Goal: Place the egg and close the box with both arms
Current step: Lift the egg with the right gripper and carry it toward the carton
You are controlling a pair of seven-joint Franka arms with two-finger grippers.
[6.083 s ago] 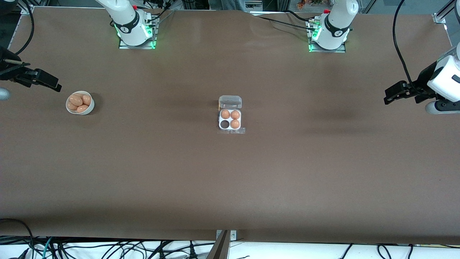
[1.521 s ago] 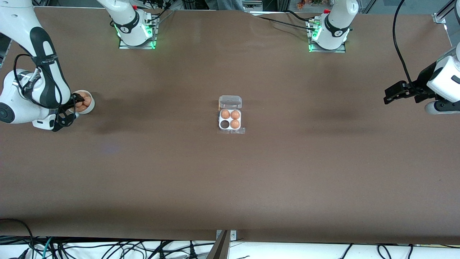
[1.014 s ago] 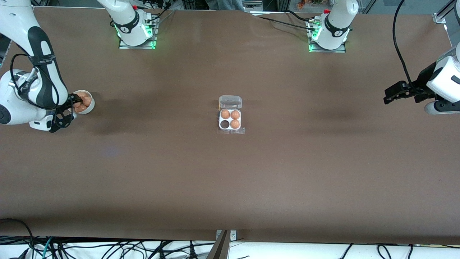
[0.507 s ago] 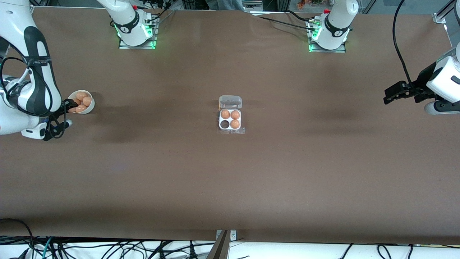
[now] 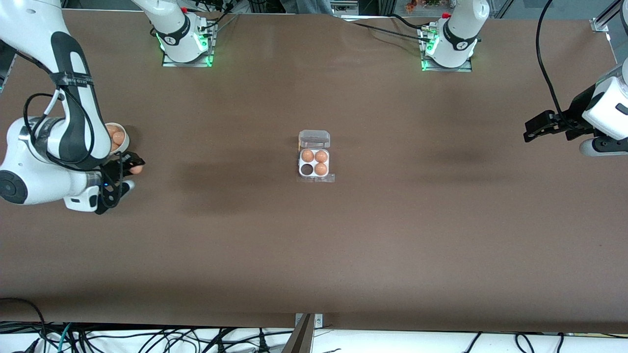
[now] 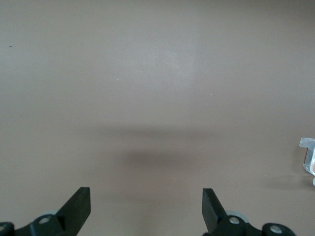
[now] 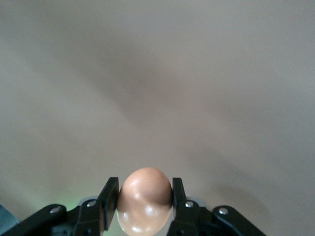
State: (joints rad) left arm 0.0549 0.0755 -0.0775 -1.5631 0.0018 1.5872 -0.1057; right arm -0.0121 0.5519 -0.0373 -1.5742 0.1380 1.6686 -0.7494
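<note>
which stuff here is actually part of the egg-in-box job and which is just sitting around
Part of the job:
- egg, held in the shut right gripper over bare table beside the bowl
- box, lid open, three eggs in it, one cell empty
- left gripper, open, waiting over its own end of the table

Just there:
- white bowl with spare eggs
- cables along the table's edge

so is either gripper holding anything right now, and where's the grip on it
The right gripper holds the egg, its fingers pinching the egg's two sides. The left gripper is open and holds nothing.
</note>
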